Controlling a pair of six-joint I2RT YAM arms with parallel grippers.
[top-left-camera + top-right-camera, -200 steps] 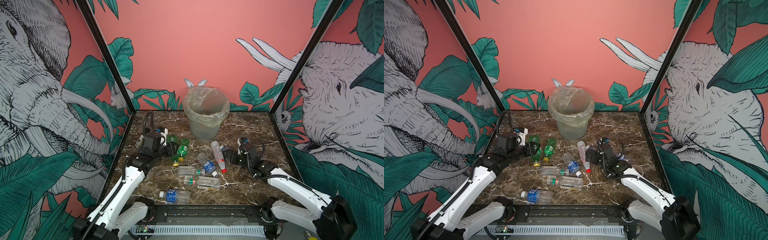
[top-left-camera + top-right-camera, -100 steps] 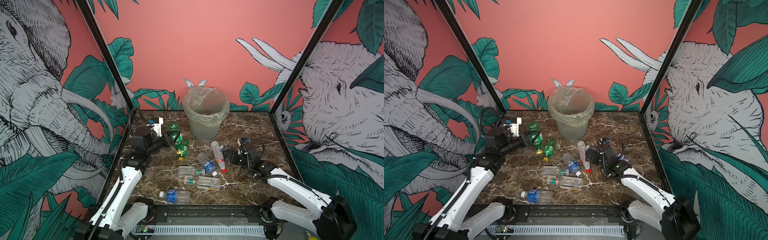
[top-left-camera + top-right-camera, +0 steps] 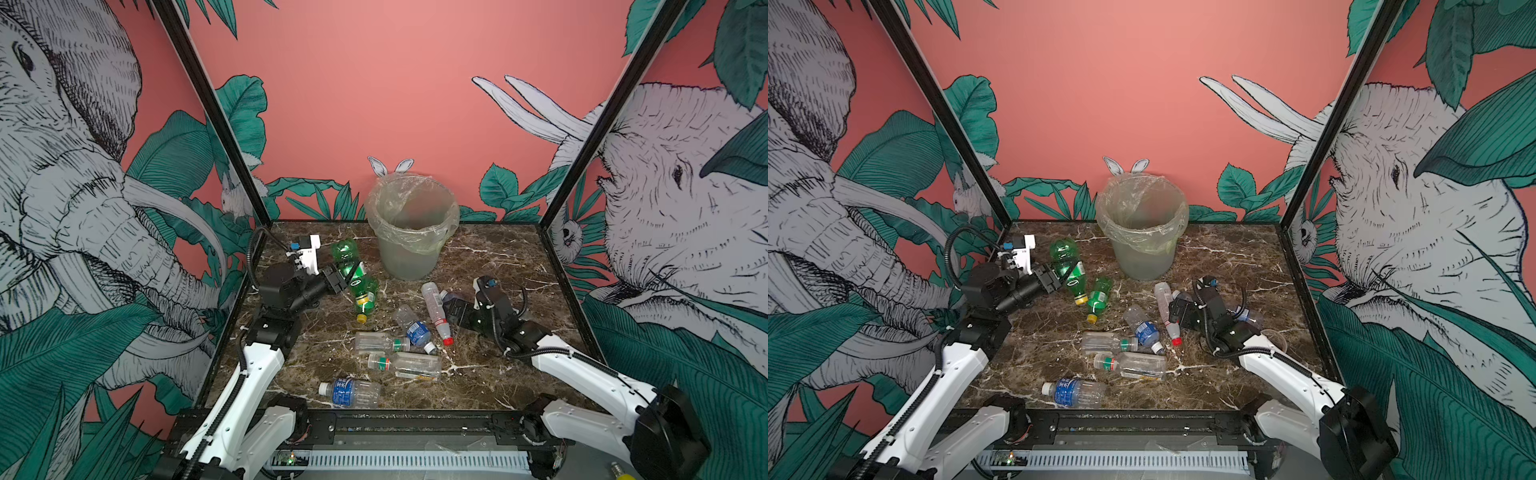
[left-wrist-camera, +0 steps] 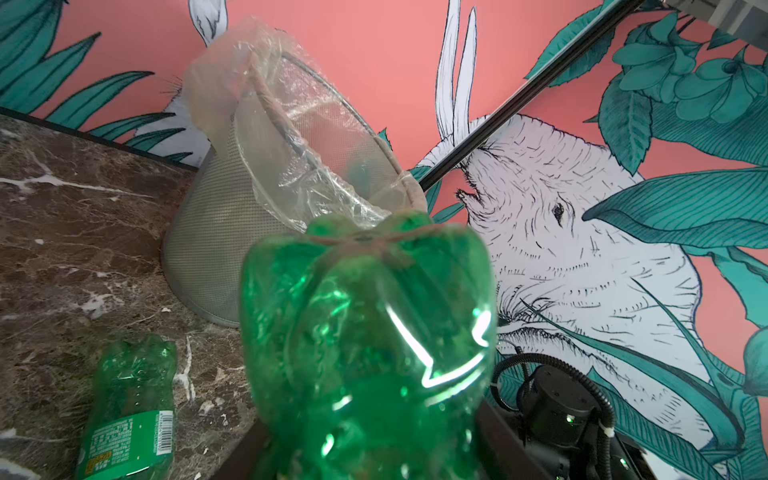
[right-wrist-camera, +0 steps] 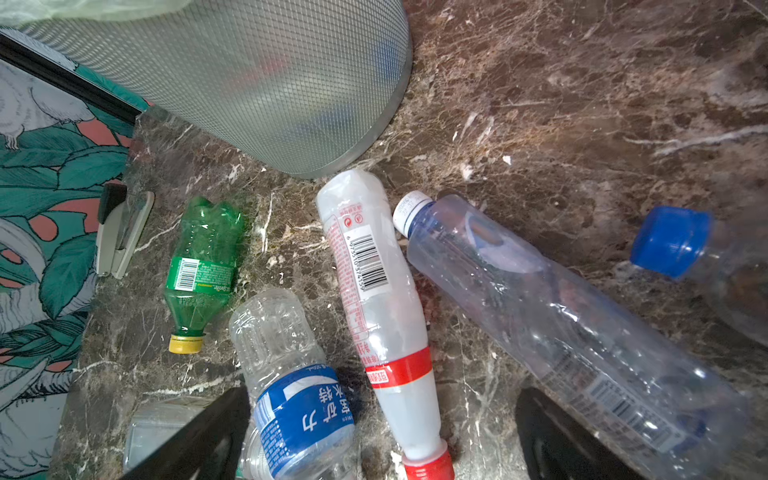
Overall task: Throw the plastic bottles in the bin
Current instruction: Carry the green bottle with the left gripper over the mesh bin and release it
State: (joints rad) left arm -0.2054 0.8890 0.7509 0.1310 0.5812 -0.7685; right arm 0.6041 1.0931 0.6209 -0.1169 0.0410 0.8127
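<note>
My left gripper (image 3: 336, 279) is shut on a green bottle (image 3: 345, 258) and holds it off the table, left of the bin (image 3: 409, 232). In the left wrist view this bottle's base (image 4: 365, 332) fills the frame, with the bag-lined bin (image 4: 249, 174) beyond it. A second green bottle (image 3: 365, 297) with a yellow cap lies on the marble. My right gripper (image 5: 374, 440) is open, low over a red-capped bottle (image 5: 382, 299) and a blue-labelled clear bottle (image 5: 299, 399). Several more clear bottles (image 3: 376, 343) lie across the middle and front of the table.
A white-and-black stapler-like object (image 5: 120, 237) lies by the left wall. A white-capped clear bottle (image 5: 540, 311) and a blue-capped one (image 5: 673, 241) lie on the right gripper's outer side. Black frame posts and patterned walls close in the marble table (image 3: 498, 257).
My left arm has lifted the green bottle off the table and carried it back and up toward the bin. The right arm has stayed where it was.
</note>
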